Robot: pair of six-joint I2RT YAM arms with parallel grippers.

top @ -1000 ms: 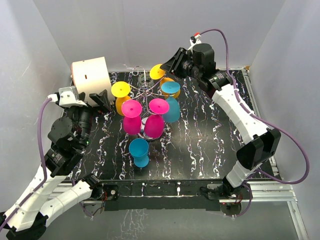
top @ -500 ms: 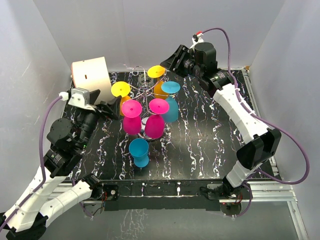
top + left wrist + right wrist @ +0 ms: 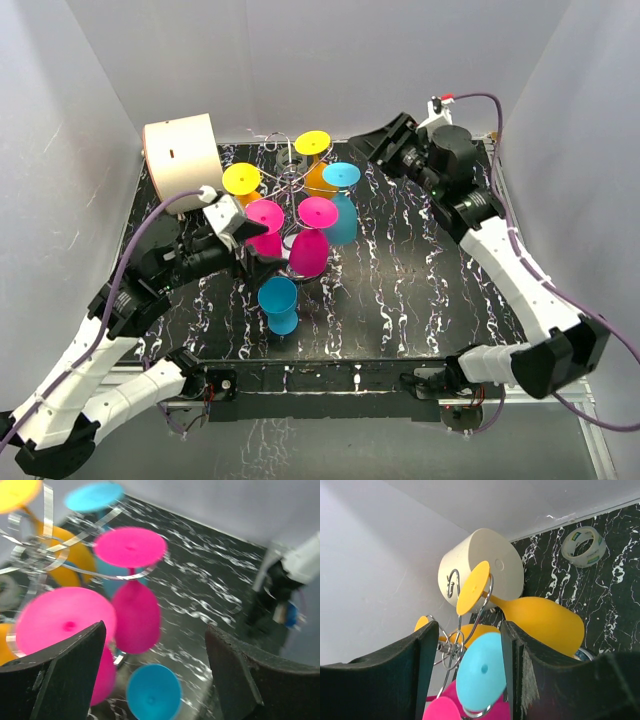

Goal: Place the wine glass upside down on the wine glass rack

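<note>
The wine glass rack (image 3: 293, 183) is a silver wire stand at mid table; it also shows in the left wrist view (image 3: 37, 555) and the right wrist view (image 3: 451, 642). Several glasses hang on it foot up: two yellow, one of them at the back right (image 3: 312, 142) (image 3: 540, 617), one light blue (image 3: 342, 215), two pink (image 3: 310, 250). Another blue wine glass (image 3: 279, 305) (image 3: 152, 692) stands on the table in front of the rack. My left gripper (image 3: 245, 235) (image 3: 155, 680) is open and empty, beside the left pink glass (image 3: 65, 620). My right gripper (image 3: 378, 143) (image 3: 465, 680) is open and empty, right of the back yellow glass.
A white cylinder (image 3: 183, 152) (image 3: 480, 565) lies at the back left corner. A clear tape roll (image 3: 584, 546) lies on the black marble table (image 3: 430, 280) behind the rack. Grey walls close in on three sides.
My right gripper has let go of the back yellow glass, which hangs on the rack, and drawn back to the right. My left arm has swung right toward the rack.
</note>
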